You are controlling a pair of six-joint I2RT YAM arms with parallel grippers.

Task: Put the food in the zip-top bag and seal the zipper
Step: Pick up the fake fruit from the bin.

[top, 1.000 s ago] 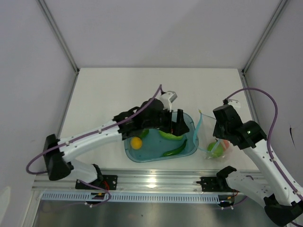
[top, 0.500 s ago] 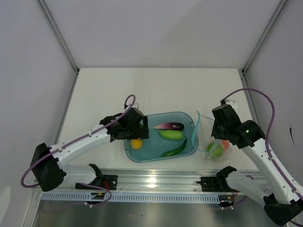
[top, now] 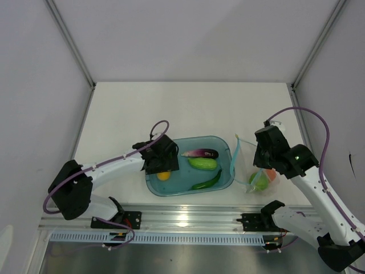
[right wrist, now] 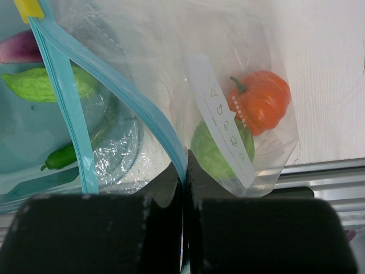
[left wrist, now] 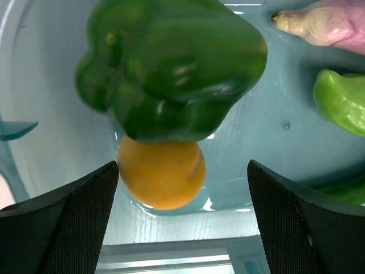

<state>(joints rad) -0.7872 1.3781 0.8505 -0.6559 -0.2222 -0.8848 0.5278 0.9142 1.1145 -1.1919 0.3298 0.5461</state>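
**Bag held open, pepper under your free claw**

You have a white bench (top: 131,108) with plain white walls around it. A blue tub (top: 179,185) sits near your arms. The bag (right wrist: 239,51) is just right of it, mouth open. It is thin, clear and crinkly, with a teal zipper (right wrist: 73,114). Inside are a ribbed orange-red vegetable (right wrist: 259,101) and a round green fruit (right wrist: 208,155). Your right claw (right wrist: 183,171) is pinched tight on the zipper. Your left claw (left wrist: 182,165) is spread wide over the tub, holding nothing. Under it a bumpy, shiny pepper (left wrist: 171,68) touches a smooth orange ball (left wrist: 161,174).
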